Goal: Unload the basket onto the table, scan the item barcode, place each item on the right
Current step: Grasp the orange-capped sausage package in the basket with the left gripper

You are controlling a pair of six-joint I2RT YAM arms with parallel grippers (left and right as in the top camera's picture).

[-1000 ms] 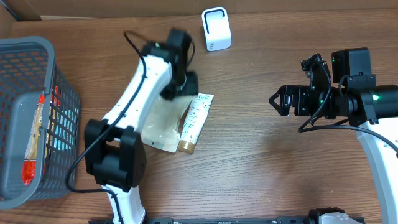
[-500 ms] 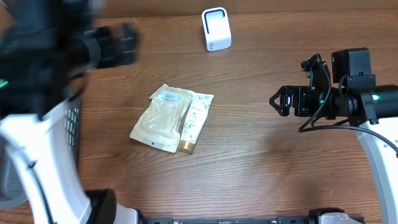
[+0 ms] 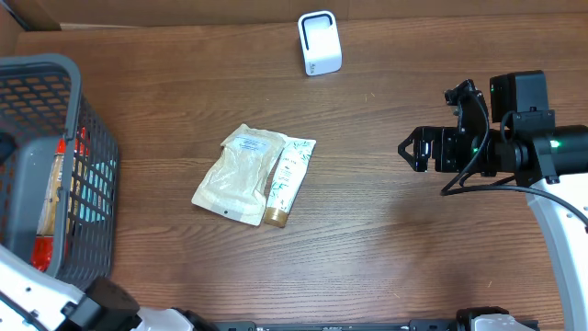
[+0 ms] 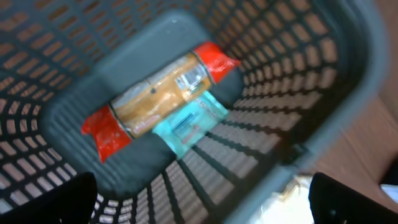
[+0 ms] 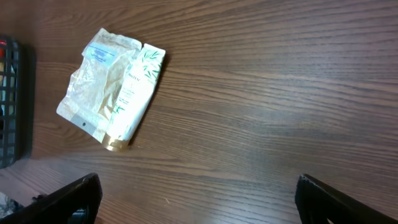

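Left pincer (image 4: 202, 200): spread wide, pinching nothing, poised above the grey basket (image 4: 292, 68). Directly beneath, on the basket floor, one red-ended snack packet (image 4: 158, 87) lying across one teal packet (image 4: 186, 124), touching. Looks like the pick step: fetching the next item to scan. Calls for dropping straight down between the walls, closing across the snack packet's narrow width, lifting clear of the rim, then turning the barcode toward the white scanner (image 3: 319, 43), well away at the table's far edge. Right pincer (image 5: 208, 202): also spread, empty; ahead of it, one beige pouch (image 5: 99, 81) and one tube (image 5: 134, 93), side by side, touching. Two pincers, four items, one scanner, one basket.
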